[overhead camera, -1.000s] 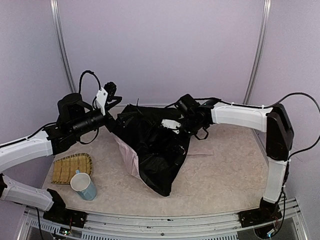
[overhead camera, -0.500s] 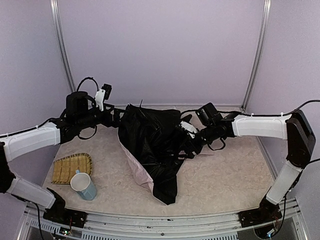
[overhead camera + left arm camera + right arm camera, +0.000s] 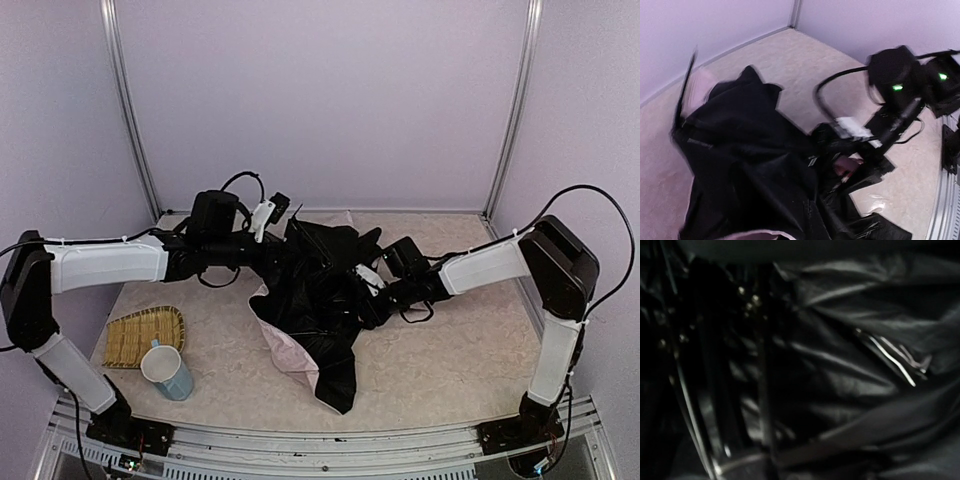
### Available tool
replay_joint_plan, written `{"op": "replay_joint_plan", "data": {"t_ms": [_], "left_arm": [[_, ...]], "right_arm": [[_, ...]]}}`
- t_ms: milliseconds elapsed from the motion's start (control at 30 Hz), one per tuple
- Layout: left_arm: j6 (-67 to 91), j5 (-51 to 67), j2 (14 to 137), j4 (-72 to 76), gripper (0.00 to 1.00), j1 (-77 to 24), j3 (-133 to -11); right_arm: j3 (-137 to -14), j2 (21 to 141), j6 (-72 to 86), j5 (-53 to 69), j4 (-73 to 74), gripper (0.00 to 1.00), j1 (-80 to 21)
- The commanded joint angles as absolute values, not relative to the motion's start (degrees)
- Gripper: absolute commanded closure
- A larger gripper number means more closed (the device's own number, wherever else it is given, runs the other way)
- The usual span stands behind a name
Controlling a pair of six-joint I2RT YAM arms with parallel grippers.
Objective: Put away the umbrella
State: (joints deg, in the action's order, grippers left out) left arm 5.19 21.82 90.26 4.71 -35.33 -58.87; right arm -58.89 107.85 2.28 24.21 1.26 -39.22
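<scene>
Both arms reach the umbrella (image 3: pixel 320 300) at mid-frame, its long axis running upper centre to lower centre. Your left gripper (image 3: pixel 283 238) sits closed at its upper-left edge. Your right gripper (image 3: pixel 360 295) is buried in the right-side folds, so you cannot tell how its jaws stand.

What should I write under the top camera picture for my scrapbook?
Left arm and right arm reach into a crumpled umbrella, black lining up; woven tray and blue mug nearby.
</scene>
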Motion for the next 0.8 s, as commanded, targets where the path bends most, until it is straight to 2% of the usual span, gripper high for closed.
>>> {"op": "replay_joint_plan", "data": {"t_ms": [0,100,233,367,533,667,767], "left_arm": [[-8.5,4.3,86.2,0.1,1.0,-50.1,-65.7],[-11.5,-5.8,90.2,-7.5,1.0,-57.8,-72.4],[-15.1,-11.2,98.9,-13.7,1.0,-65.5,-78.7],[-13.9,-13.2,105.3,-15.5,1.0,-65.1,-79.1],[-8.1,-8.5,106.3,-13.2,1.0,-56.6,-74.9],[-8.0,-0.2,104.9,-6.6,0.98,-53.8,-70.0],[-9.5,6.8,107.3,-8.9,0.82,-53.8,-73.1]], "right_arm": [[-62.8,110.6,5.0,27.8,-3.6,0.47,-39.6],[-63.5,111.0,7.8,32.7,-7.0,0.49,-39.6],[-65.5,113.5,11.3,37.9,-9.0,0.5,-39.5],[-63.5,113.8,15.5,38.6,-10.6,0.46,-38.0],[-56.6,107.2,17.9,38.3,-11.2,0.36,-34.1],[-53.2,98.7,14.3,35.0,-5.8,0.33,-31.7],[-53.0,93.8,10.8,32.6,-0.4,0.31,-31.6]]}}
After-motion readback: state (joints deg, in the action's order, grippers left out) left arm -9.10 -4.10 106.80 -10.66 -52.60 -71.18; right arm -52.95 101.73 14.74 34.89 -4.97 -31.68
